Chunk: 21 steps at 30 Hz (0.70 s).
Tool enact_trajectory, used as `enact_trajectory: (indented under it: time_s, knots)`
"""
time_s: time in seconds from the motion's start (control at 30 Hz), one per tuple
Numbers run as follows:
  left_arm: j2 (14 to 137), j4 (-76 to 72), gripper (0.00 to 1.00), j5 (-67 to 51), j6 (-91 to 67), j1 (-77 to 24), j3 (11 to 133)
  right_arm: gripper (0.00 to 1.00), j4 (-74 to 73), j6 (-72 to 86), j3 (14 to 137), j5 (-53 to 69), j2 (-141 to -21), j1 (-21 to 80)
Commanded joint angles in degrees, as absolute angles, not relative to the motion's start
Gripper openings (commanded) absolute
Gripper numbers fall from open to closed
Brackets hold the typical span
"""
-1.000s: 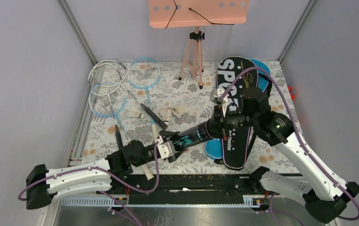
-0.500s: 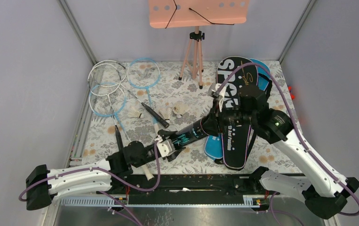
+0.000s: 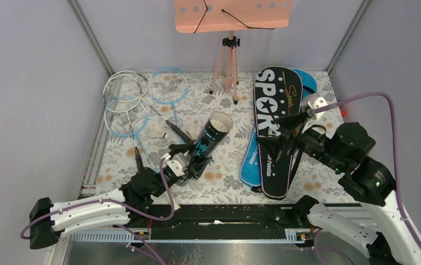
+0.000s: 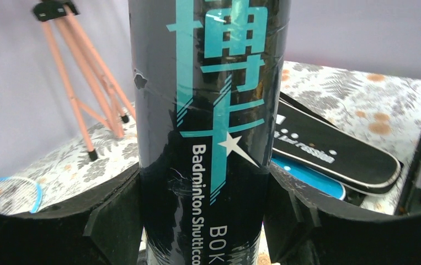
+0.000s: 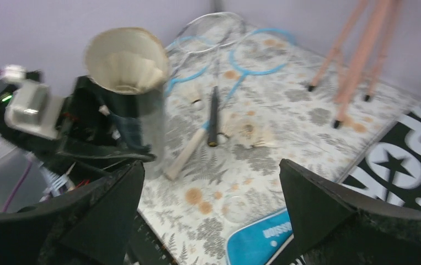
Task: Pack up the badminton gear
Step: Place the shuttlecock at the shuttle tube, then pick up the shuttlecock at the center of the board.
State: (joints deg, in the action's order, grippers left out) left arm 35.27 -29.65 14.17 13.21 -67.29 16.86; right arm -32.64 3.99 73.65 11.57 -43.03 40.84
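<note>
My left gripper (image 3: 191,161) is shut on the lower part of the black tube (image 3: 208,141), its fingers (image 4: 114,221) pressed against both sides. The tube (image 4: 208,121) tilts up and back, and its open mouth (image 5: 125,58) shows a pale inside. Open and empty, my right gripper (image 3: 272,131) hovers over the black SPORT bag (image 3: 271,105), clear of the tube. A blue bag (image 3: 249,165) lies partly under the black one. Several rackets (image 3: 142,99) lie at the back left. One shuttlecock (image 3: 159,134) sits by their handles, and a shuttlecock (image 5: 246,130) also lies on the cloth.
The pink perforated board (image 3: 233,15) stands on its tripod (image 3: 227,66) at the back middle. Grey walls close in the flowered table (image 3: 224,182) on three sides. A small clear disc (image 5: 235,207) lies on the cloth near the blue bag (image 5: 257,237).
My right gripper opened, let go of the tube's upper end and drew back to the right. The left gripper swung the tube left and more upright, covering two shuttlecocks behind it.
</note>
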Motion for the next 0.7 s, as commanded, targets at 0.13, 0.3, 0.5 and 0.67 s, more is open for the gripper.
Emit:
enact_trajectory:
  time_s: [0.13,0.3,0.5,0.67]
  knots:
    - [29.8,-35.1,0.00,27.7,8.1,-67.4,17.2,1.00,-25.0,9.2,66.6,-17.0,-46.6,41.1]
    - [24.9,-28.5,0.00,35.5,4.1,-67.4,18.6,1.00,-14.3,13.7,60.6,-14.6,-54.7,41.1]
    - [18.3,-20.9,0.00,37.9,0.2,-67.4,18.4,0.88,-2.5,20.2,58.5,-7.4,-70.9,41.0]
    - [14.6,-18.4,0.00,37.7,-1.8,-67.4,16.9,0.79,8.3,26.8,61.3,-4.0,-86.4,41.3]
